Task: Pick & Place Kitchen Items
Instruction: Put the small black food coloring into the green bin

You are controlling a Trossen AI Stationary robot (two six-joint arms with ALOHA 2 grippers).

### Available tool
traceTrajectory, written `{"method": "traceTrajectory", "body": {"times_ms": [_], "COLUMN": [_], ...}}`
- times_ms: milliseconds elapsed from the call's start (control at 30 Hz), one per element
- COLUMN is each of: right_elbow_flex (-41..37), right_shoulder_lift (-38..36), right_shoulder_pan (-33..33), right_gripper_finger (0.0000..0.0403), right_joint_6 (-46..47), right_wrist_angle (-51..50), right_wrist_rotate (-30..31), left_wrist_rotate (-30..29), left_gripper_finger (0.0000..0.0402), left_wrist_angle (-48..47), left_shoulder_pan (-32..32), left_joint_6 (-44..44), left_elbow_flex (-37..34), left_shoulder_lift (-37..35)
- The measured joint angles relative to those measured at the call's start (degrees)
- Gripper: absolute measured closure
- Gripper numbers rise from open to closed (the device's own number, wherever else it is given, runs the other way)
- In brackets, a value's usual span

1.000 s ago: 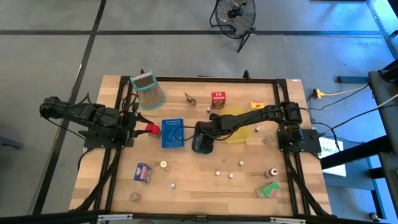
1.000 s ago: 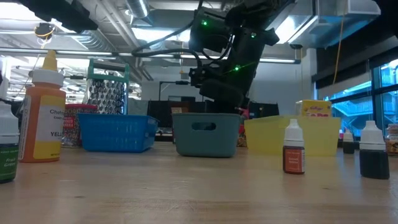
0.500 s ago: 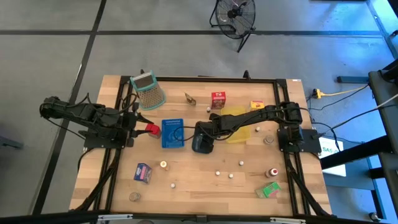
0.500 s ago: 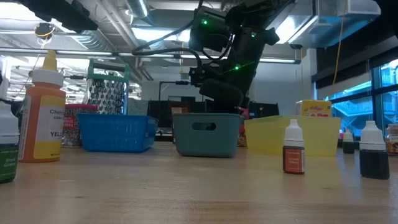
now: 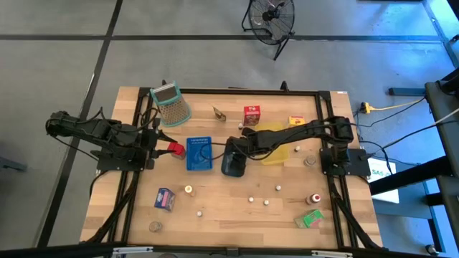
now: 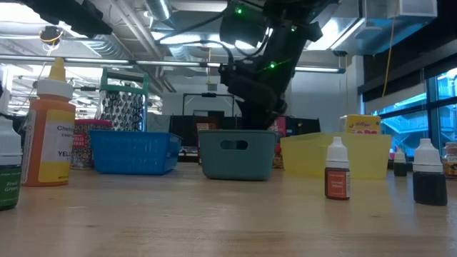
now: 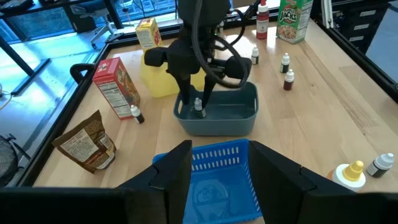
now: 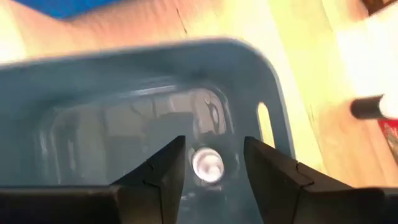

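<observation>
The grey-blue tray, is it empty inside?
No, a small white-capped bottle stands inside the grey-blue tray, right between the right gripper's open fingers.

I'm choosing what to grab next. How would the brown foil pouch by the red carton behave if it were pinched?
The crinkled brown foil pouch would probably give and crumple, since its surface is already creased. It leans rather than standing square, so a nudge may tip it. It looks thin, so probably light.

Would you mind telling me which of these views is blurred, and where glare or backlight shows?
Right wrist view: soft motion blur over the grey-blue tray and the small bottle standing in it. Low view: bright ceiling lights backlight the right arm into a silhouette. Left wrist and high views: sharp and evenly lit.
</observation>
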Motion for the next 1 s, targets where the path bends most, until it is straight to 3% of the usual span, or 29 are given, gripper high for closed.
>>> {"method": "traceTrajectory", "body": {"times_ms": [200, 367, 733, 1000], "right_elbow_flex": [0.3, 5.5, 22.7, 25.3], "right_shoulder_lift": [-0.3, -0.3, -0.3, -0.3], "right_shoulder_pan": [0.3, 1.9, 7.9, 11.0], "right_gripper_finger": [0.0237, 0.0237, 0.0237, 0.0238], "right_joint_6": [-0.6, -3.8, -6.6, 1.4], "right_wrist_angle": [0.3, -3.2, -20.2, -35.7], "right_wrist_rotate": [0.0, 0.3, 5.9, 6.0], "left_wrist_rotate": [0.0, 0.0, 0.0, 0.0], "left_gripper_finger": [0.0251, 0.0252, 0.0249, 0.0251], "left_wrist_angle": [0.0, 0.0, 0.0, 0.0], "left_shoulder_pan": [0.0, 0.0, 0.0, 0.0], "left_joint_6": [0.0, 0.0, 0.0, 0.0], "left_elbow_flex": [0.0, 0.0, 0.0, 0.0], "left_shoulder_lift": [0.0, 0.0, 0.0, 0.0]}}
